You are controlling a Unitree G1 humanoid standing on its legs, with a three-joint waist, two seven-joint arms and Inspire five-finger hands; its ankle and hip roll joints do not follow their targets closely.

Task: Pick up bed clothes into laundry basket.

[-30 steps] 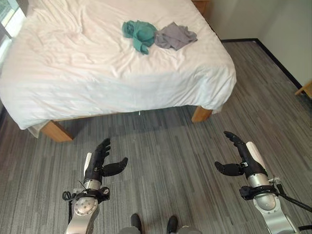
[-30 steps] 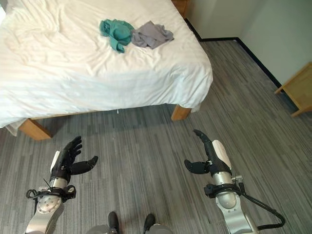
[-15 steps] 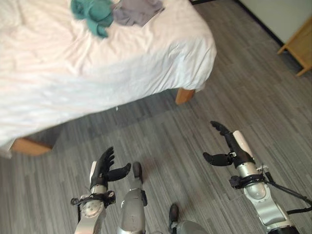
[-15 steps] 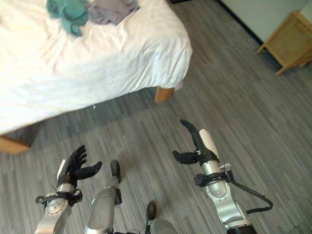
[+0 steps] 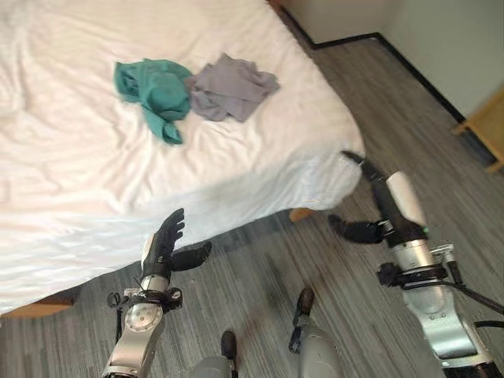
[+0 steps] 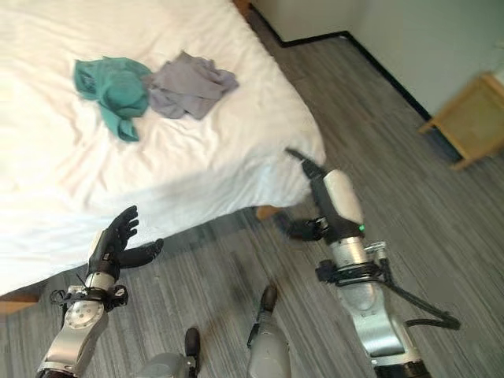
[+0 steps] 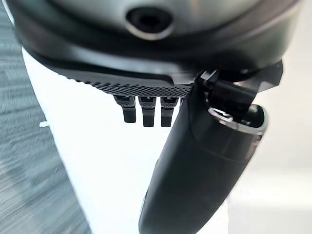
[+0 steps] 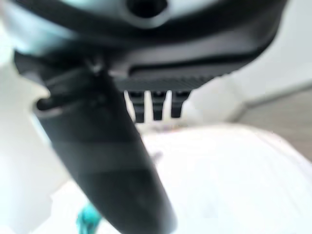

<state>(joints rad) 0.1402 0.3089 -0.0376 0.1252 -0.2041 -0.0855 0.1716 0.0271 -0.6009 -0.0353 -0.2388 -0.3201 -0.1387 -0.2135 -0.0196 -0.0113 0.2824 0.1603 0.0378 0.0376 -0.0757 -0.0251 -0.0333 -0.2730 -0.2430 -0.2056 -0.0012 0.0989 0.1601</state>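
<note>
Both hands empty, fingers straight, beside white bed point(image 5: 71, 181) on grey plank floor point(image 5: 441, 150)

A white-sheeted bed point(image 5: 94, 181) carries a teal garment point(image 5: 154, 91) touching a grey garment point(image 5: 231, 87).

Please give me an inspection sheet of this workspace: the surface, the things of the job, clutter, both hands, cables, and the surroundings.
Surface: bed with a rumpled white sheet.
Job's things: teal garment and grey garment lie crumpled on the sheet, touching each other. Laundry basket: nothing seen.
Clutter: nothing seen.
Hands: left hand open, at the bed's near edge, holding nothing; right hand open, by the bed's corner, holding nothing.
Cables: a black cable along the right arm.
Surroundings: grey plank floor, wooden furniture near the wall.
</note>
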